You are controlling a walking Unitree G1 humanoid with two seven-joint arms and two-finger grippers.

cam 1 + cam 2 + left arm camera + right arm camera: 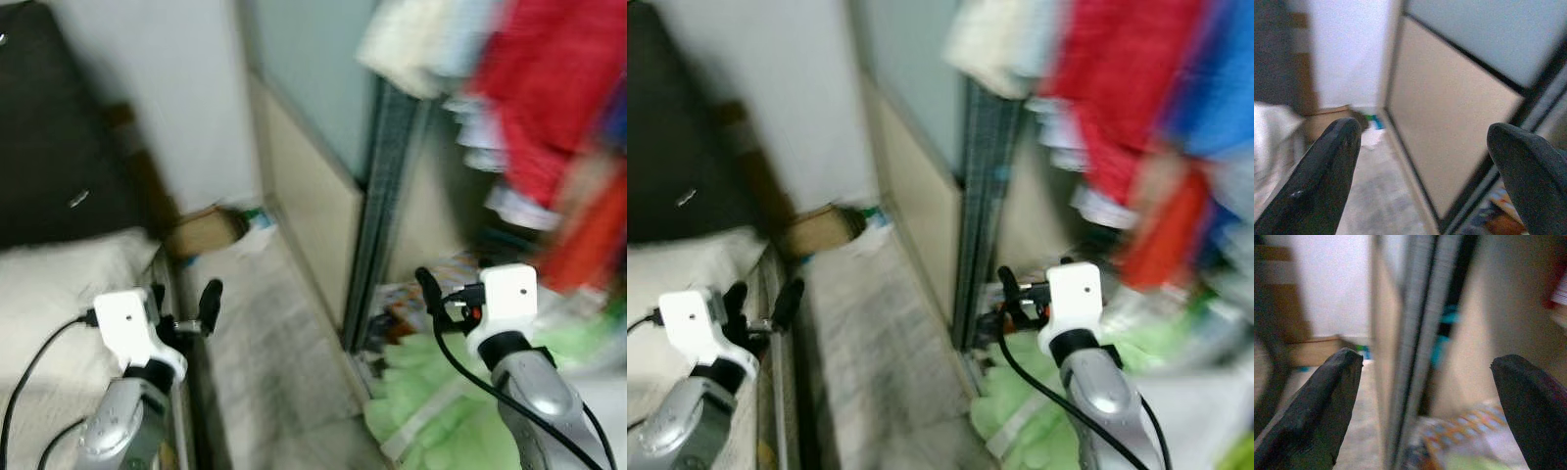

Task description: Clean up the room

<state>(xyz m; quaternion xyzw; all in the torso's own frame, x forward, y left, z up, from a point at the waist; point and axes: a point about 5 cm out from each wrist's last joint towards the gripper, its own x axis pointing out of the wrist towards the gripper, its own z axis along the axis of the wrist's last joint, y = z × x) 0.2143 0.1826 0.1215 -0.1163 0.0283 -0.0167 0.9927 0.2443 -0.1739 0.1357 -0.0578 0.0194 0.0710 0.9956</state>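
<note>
Green cloth (441, 392) is lying beside the sliding door (309, 201), probably soft and light; pinching a fold looks best. Left claw (1422, 161) and right claw (1425, 396) are hanging wide apart, holding nothing.

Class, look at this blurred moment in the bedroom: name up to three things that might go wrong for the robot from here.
1. The head views are blurred, so the robot seems to be moving; its right gripper might knock the sliding wardrobe door edge close by.
2. The green cloth lies heaped on the wardrobe floor below the right arm and could snag it.
3. The aisle beside the bed is narrow; the left gripper may brush it.
</note>
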